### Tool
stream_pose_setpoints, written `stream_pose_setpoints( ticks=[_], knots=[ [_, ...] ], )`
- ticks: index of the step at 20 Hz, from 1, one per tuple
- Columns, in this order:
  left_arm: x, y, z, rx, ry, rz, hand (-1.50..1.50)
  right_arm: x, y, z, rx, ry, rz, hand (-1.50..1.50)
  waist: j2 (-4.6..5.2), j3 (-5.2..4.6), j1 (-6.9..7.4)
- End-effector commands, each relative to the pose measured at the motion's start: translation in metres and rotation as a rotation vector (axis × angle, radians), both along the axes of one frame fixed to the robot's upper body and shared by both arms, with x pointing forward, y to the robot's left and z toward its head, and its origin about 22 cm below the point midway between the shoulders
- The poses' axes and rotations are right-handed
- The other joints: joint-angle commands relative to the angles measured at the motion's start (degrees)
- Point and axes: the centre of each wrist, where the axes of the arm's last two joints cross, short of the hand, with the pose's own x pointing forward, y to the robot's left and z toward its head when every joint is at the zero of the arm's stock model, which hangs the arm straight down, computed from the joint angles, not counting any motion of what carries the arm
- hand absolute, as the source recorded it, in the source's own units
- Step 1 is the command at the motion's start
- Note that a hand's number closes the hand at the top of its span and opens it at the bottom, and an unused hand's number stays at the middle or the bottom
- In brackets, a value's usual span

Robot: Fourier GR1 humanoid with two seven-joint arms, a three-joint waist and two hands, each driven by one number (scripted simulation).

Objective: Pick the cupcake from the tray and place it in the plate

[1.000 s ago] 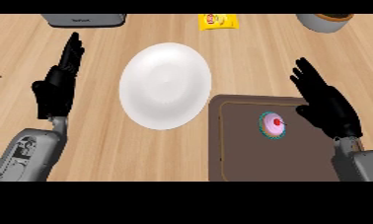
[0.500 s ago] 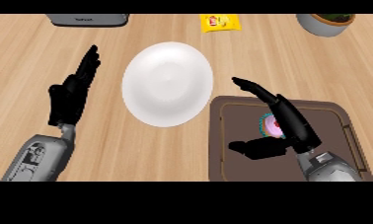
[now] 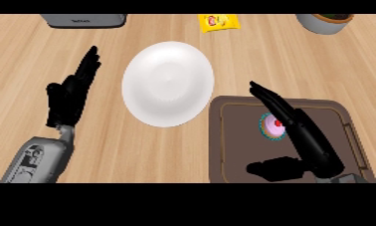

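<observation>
the small cupcake (image 3: 271,126), with pink frosting, a red dot on top and a teal paper wrapper, sits on the dark brown rectangular tray (image 3: 236,140), in the tray's upper middle part. its right side is hidden behind the fingers of the right robot hand (image 3: 307,140), which comes in from the lower right over the tray. this robot hand is spread wide: its black fingers run straight, pointing up and to the left past the cupcake, and the thumb sticks out to the left lower down, over the tray's floor. it has hold of nothing; whether the fingers touch the cupcake cannot be told.

the tray lies on the light wooden counter (image 3: 147,155) at the lower right. just beside its upper left corner lies the round white plate (image 3: 167,83), with nothing on it.

well to the left of the plate, the left robot hand (image 3: 70,95) rests with relaxed, straight fingers pointing up, holding nothing.

along the counter's far edge are a grey box-shaped appliance (image 3: 82,19) at the left, a yellow packet (image 3: 219,22) in the middle and a grey round pot (image 3: 325,23) at the right.
</observation>
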Motion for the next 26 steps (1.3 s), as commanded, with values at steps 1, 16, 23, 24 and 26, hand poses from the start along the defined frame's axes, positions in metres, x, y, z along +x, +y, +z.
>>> stream_pose_setpoints(
  ticks=[1, 16, 23, 24, 26],
  knots=[
    [-0.004, -0.002, 0.008, 0.003, -0.001, 0.009, 0.00, -0.007, -0.017, 0.053, -0.055, -0.086, -0.025, -1.50, -0.07, 0.00, -0.08],
    [0.012, 0.000, -0.006, -0.009, -0.006, -0.013, 0.00, 0.006, -0.020, 0.129, -0.621, 0.296, -0.083, -1.50, 0.22, -0.04, 0.36],
    [0.003, 0.002, 0.004, -0.003, 0.003, -0.011, 0.00, 0.024, -0.021, 0.115, -0.618, 0.361, -0.052, -1.50, 0.15, 0.01, 0.39],
    [0.005, 0.001, -0.014, -0.002, 0.006, -0.009, 0.00, 0.029, -0.008, 0.083, -0.619, 0.354, -0.066, -1.50, 0.23, 0.02, 0.43],
    [-0.002, -0.003, -0.022, -0.010, 0.007, 0.005, 0.00, 0.025, -0.010, 0.087, -0.702, 0.379, -0.055, -1.50, 0.18, 0.01, 0.45]
  ],
)
